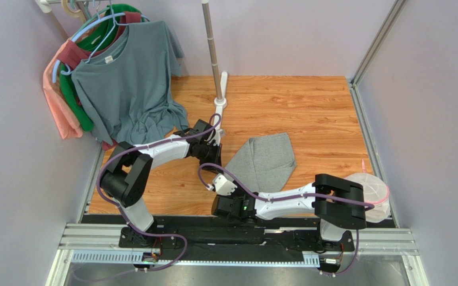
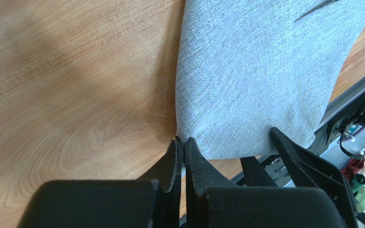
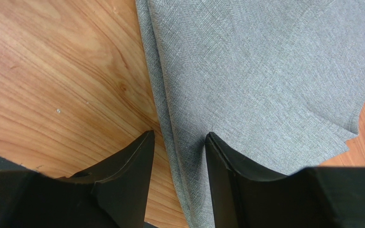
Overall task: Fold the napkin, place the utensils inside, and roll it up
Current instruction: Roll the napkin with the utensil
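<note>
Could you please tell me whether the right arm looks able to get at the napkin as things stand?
Probably yes: the right gripper sits at the napkin, open jaws straddling its edge, nothing in the way.

top: high behind near edge, looks down, wide, you get whole table [image 1: 309, 107] | left wrist, right wrist: close, facing down | all three share your grey napkin [image 1: 264, 161]
</note>
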You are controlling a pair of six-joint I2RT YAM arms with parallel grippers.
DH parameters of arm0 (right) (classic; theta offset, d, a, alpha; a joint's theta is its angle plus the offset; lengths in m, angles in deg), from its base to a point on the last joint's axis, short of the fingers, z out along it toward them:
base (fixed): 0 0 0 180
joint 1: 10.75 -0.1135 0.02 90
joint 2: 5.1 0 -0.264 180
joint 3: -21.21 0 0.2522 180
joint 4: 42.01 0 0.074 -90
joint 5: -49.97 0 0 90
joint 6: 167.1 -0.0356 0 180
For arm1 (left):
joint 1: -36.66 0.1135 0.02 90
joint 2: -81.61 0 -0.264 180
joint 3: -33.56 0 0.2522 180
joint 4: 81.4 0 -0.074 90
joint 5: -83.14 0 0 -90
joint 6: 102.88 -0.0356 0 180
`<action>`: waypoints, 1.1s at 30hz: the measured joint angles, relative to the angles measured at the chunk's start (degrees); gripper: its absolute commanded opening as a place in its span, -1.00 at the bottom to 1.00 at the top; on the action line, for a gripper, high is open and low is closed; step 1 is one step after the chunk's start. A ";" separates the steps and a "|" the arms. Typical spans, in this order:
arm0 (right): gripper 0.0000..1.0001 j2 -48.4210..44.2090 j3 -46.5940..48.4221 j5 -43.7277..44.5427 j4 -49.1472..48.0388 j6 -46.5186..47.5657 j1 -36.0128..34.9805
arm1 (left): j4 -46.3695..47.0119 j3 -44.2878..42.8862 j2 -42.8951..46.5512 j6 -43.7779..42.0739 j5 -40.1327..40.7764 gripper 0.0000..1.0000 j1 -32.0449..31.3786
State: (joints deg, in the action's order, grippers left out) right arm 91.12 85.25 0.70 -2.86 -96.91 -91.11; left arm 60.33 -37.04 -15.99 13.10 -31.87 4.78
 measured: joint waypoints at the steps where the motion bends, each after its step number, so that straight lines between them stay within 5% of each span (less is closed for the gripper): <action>1: -0.08 0.48 0.33 0.68 0.13 -0.31 0.00 | 0.00 0.00 0.00 0.02 0.00 -1.00 0.02; 12: -0.62 4.42 2.36 3.48 0.72 -2.45 -0.13 | 0.09 0.00 0.00 0.04 -0.44 -0.93 0.15; 15: -0.87 4.57 2.38 3.10 0.57 -2.91 -0.15 | 0.15 0.00 0.00 0.09 -0.66 -0.61 0.17; 16: -0.95 4.59 2.36 2.95 0.52 -2.93 -0.13 | 0.17 0.00 0.00 0.07 -0.74 -0.24 0.22; 17: -1.00 4.59 2.27 2.80 0.44 -2.91 -0.09 | 0.22 0.00 0.00 0.26 -0.87 -0.08 0.33; 21: -1.00 4.11 2.03 1.90 0.24 -2.78 0.20 | 0.68 0.00 0.11 0.90 -1.01 0.34 1.46; 33: -1.00 -4.20 -2.27 -13.99 -1.33 -2.19 6.91 | 3.80 6.36 9.60 3.82 4.79 0.38 7.28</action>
State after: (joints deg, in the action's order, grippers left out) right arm 86.93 82.98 -13.29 -4.19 -99.10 -84.20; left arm 64.13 -30.68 -6.40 16.92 -27.08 12.06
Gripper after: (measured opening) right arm 0.011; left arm 0.688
